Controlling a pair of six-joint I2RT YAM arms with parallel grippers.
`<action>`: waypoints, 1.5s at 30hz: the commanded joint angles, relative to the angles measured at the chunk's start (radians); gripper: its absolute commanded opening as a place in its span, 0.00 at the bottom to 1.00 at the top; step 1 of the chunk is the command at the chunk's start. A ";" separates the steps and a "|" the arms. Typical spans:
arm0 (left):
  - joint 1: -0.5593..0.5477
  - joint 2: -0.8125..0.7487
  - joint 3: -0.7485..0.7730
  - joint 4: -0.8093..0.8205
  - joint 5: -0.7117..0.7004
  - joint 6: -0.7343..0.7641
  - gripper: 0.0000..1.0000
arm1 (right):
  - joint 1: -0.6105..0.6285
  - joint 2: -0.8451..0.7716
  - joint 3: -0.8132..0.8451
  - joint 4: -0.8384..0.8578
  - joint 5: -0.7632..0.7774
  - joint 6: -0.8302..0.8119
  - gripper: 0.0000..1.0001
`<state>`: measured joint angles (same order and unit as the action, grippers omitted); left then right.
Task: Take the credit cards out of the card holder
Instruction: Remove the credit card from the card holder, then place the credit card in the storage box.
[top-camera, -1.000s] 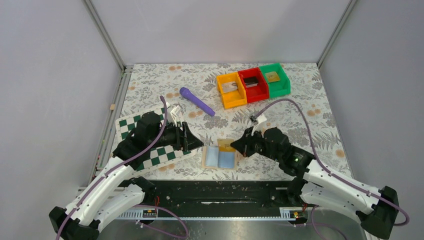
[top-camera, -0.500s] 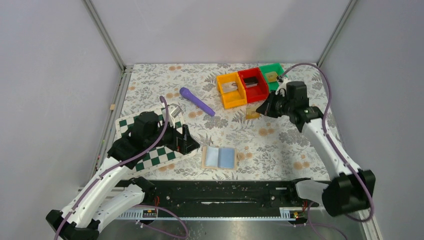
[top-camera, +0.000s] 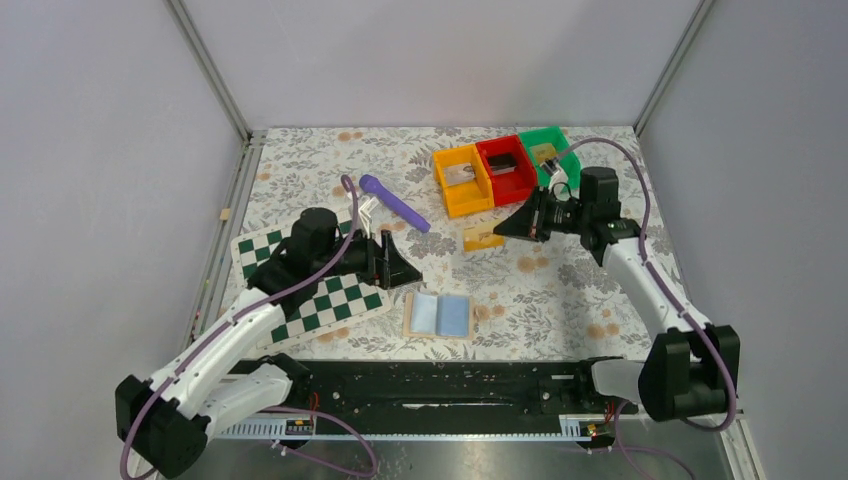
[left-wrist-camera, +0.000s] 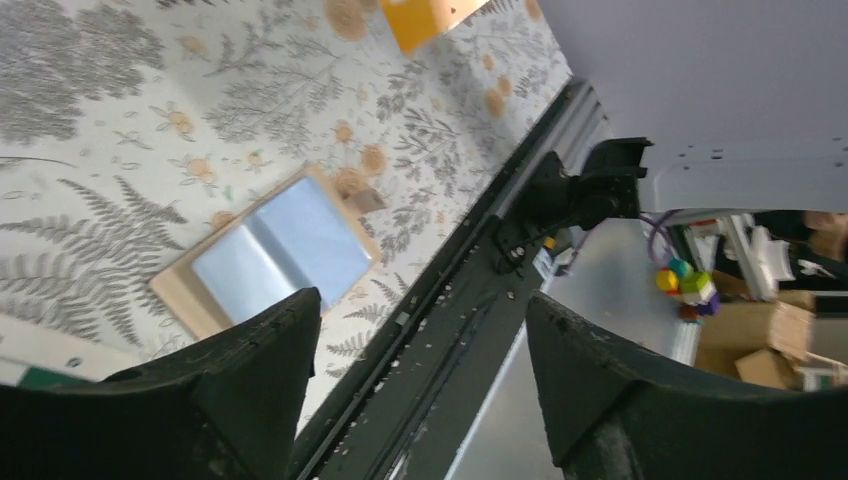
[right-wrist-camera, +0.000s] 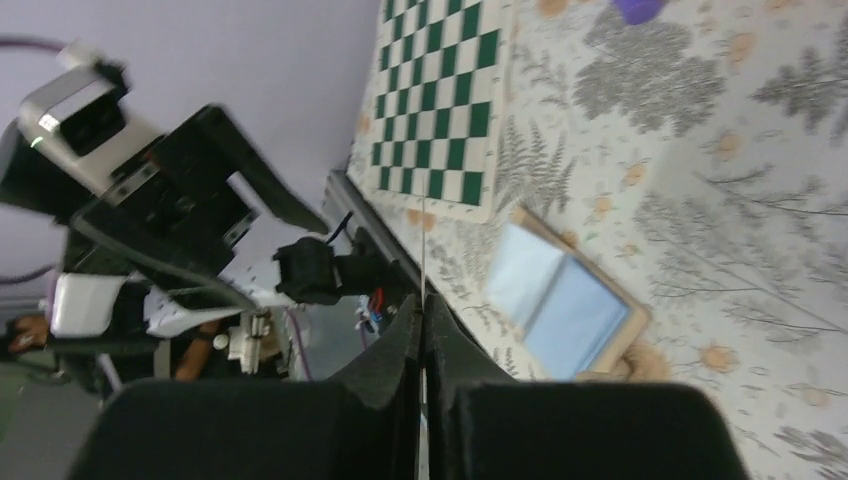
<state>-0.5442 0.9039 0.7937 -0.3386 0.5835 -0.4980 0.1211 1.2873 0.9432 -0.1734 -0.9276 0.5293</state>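
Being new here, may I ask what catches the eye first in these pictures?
The orange, red and green plastic bins at the back, just right of centre, stand out first. Next come the open tan square card holder with blue panels at front centre, and the green-and-white checkered board beneath the left arm.

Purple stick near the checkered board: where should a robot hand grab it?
Probably around the middle of the purple stick, coming straight down from above. It lies flat and slanted, long and thin with a rounder head at its far-left end, so closing across the thin shaft looks easiest.
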 joint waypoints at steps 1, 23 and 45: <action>0.003 0.085 -0.020 0.297 0.183 -0.144 0.69 | 0.037 -0.149 -0.075 0.156 -0.165 0.113 0.00; -0.031 0.287 -0.152 0.964 0.262 -0.605 0.00 | 0.213 -0.161 -0.235 0.570 -0.076 0.421 0.22; -0.028 0.274 -0.173 0.897 0.180 -0.578 0.24 | 0.211 -0.198 -0.325 0.737 -0.037 0.527 0.00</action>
<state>-0.5743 1.2160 0.5957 0.5953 0.8059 -1.1519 0.3271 1.1118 0.6312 0.4282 -0.9619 1.0046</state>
